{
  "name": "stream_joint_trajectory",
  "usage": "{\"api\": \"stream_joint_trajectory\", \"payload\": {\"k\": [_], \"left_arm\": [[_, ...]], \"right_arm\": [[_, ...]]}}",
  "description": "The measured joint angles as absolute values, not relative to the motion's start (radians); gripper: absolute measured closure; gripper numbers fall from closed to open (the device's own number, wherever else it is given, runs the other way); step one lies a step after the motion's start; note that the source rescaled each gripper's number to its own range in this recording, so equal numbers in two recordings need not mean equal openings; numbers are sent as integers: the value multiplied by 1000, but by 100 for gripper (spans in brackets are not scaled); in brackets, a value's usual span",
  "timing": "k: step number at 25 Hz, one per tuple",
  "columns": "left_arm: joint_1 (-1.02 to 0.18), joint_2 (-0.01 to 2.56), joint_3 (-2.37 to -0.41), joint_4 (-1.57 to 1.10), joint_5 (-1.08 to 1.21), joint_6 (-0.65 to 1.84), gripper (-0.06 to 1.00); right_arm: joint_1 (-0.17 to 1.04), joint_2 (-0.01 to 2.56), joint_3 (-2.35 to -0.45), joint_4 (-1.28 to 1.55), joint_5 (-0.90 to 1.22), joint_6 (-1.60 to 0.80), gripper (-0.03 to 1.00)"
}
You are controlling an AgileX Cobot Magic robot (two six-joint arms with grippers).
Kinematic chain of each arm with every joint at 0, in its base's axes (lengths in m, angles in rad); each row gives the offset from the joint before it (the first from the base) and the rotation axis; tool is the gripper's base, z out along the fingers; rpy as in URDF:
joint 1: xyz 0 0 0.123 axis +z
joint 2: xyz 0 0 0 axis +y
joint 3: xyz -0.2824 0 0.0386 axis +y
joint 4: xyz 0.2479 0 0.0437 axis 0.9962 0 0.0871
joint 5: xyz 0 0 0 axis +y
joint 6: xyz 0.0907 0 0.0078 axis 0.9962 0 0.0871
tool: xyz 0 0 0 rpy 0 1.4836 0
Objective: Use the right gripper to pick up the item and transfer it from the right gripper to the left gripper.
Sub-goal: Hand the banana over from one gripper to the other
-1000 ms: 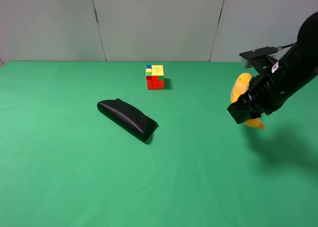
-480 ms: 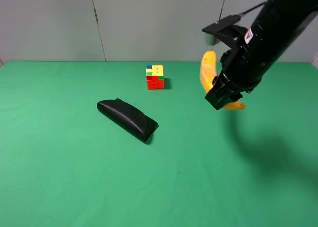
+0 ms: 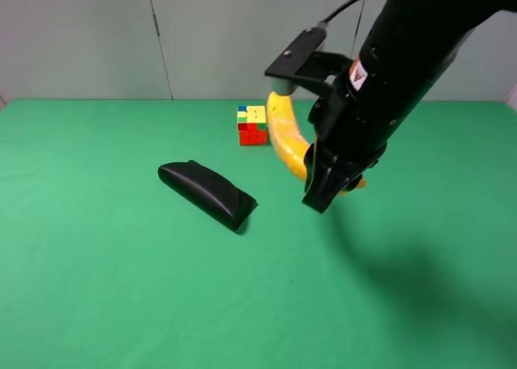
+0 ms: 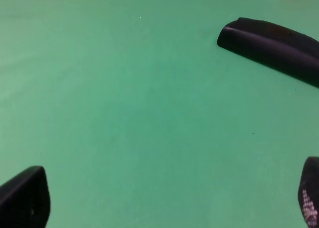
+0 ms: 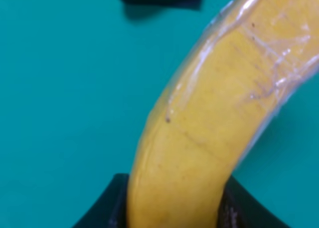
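Right tool (image 3: 321, 190) clamped on banana (image 3: 284, 135), held aloft over mid-worktop (image 3: 97, 288); left tool (image 4: 167, 200) agape, empty. Best to offer the banana's free upper length, letting go only once the left has hold. High view omits the left tool; right wrist view alone shows clear film on the peel.

Wide open green desk (image 3: 97, 296) across the near side and far left. A black pouch (image 3: 208, 194) lies left of centre, puzzle cube (image 3: 252, 124) behind it. The right gripper (image 3: 321, 193) with the banana (image 3: 284, 135) hangs over mid-desk, seemingly clear of both.
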State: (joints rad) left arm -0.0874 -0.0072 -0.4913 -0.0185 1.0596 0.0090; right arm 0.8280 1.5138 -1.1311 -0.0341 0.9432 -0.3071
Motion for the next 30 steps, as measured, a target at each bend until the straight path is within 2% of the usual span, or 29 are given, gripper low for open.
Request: {"api": "stream_joint_trajectory", "payload": {"k": [9,30], "left_arm": [[-87,-7,-491,-18,1060,9,-6],[-87,-7,-491,-18,1060,9,-6]], "right_arm": [[969,1514,-1131,-34,932,-411,97],[979,1514,-1131,0,931,-557,97]]}}
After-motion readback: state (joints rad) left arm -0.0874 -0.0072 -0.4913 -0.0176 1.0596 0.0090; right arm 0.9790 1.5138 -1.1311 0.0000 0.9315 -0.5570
